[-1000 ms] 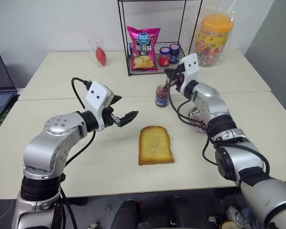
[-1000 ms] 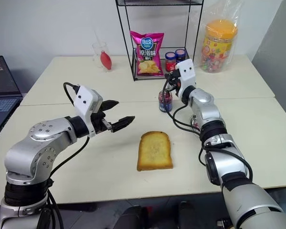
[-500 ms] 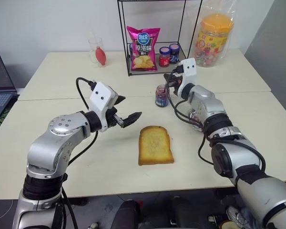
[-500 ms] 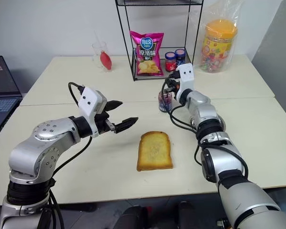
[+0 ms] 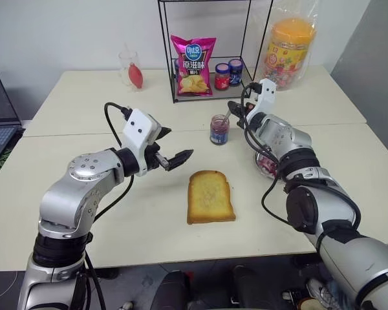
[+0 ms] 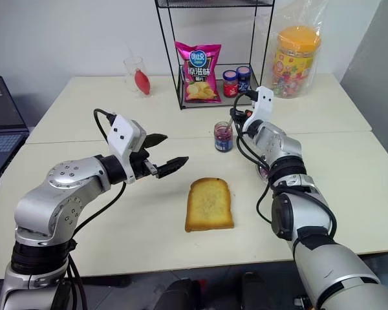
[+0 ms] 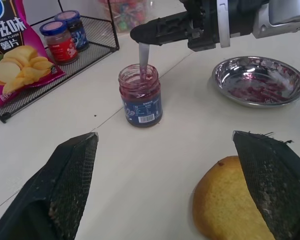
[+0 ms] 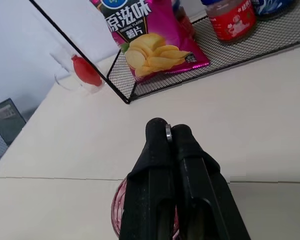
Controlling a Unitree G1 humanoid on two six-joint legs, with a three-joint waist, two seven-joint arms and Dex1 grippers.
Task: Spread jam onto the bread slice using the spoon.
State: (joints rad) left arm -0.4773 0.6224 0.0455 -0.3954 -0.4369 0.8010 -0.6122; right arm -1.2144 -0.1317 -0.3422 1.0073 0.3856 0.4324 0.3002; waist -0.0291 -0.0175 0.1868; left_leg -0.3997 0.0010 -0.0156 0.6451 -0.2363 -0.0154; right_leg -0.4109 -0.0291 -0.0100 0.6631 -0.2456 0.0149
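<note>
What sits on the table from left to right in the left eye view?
Laptop → glass → chips bag → open jam jar → metal bowl → candy tub.

Even, bright indoor light falls on the pale counter [image 5: 84,123], and shadows under the objects are soft and faint. The metal dish [image 7: 260,80] carries bright glare spots. In the left wrist view the near fingers [image 7: 65,190] look slightly soft; the head views stay sharp.
</note>
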